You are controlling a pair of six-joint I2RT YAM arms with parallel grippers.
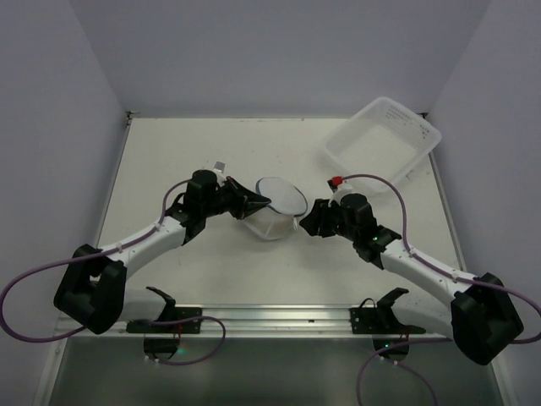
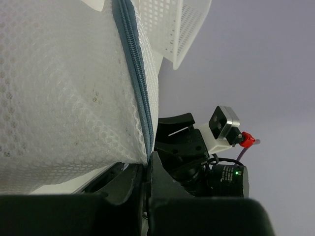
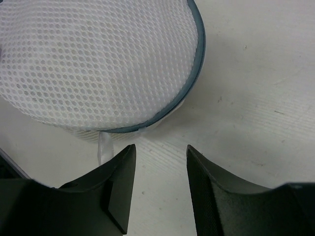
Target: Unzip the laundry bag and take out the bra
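The laundry bag (image 1: pixel 279 201), a round white mesh pouch with a grey-blue zipper band, sits mid-table between both arms. My left gripper (image 1: pixel 262 203) is at its left side. In the left wrist view the gripper (image 2: pixel 146 163) is shut on the bag's rim, where the zipper band (image 2: pixel 138 88) runs down into the fingertips. My right gripper (image 1: pixel 303 222) is open just right of the bag. In the right wrist view the gripper (image 3: pixel 160 152) is empty, a short way from the bag (image 3: pixel 98 64) and its zipper band (image 3: pixel 199 54). No bra shows.
A clear-white plastic tub (image 1: pixel 423 152) stands at the back right; its mesh-patterned wall also shows in the left wrist view (image 2: pixel 177 34). A white ribbon tab (image 3: pixel 104 147) hangs from the bag near my right gripper's left finger. The right arm's wrist camera (image 2: pixel 224 123) faces the left one.
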